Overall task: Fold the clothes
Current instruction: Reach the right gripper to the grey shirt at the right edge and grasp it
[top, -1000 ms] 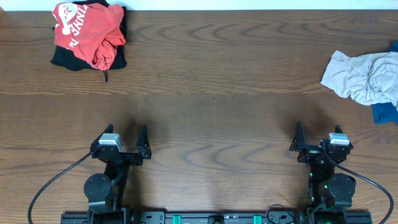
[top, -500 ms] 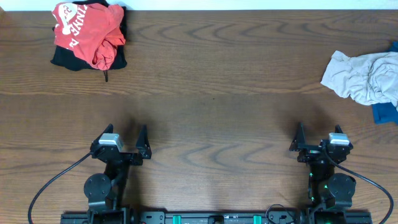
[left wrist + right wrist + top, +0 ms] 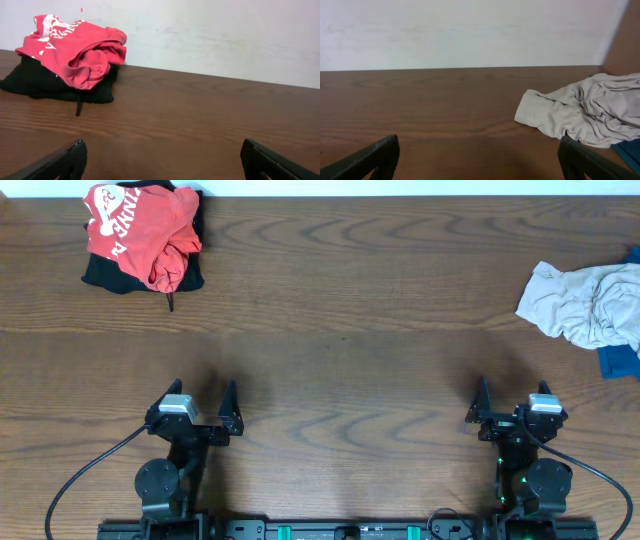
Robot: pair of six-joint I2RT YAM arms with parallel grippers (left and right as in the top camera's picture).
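I count one beige shirt [image 3: 585, 305], crumpled at the table [image 3: 350, 330] edge, touching one blue cloth [image 3: 618, 362]; one red garment [image 3: 140, 230] on one black garment [image 3: 100, 275]. Left pincer [image 3: 205, 392], right pincer [image 3: 514, 390]: both released.

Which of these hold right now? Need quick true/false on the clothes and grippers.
1. The beige shirt lies crumpled by the table's right edge. True.
2. The right gripper is shut on the shirt. False: it is open, empty and apart from the shirt.
3. The red garment sits on a black garment at the far left. True.
4. The left gripper touches the red garment. False: it is open and well short of it.
5. The blue cloth covers the shirt. False: it peeks out at the shirt's edge.
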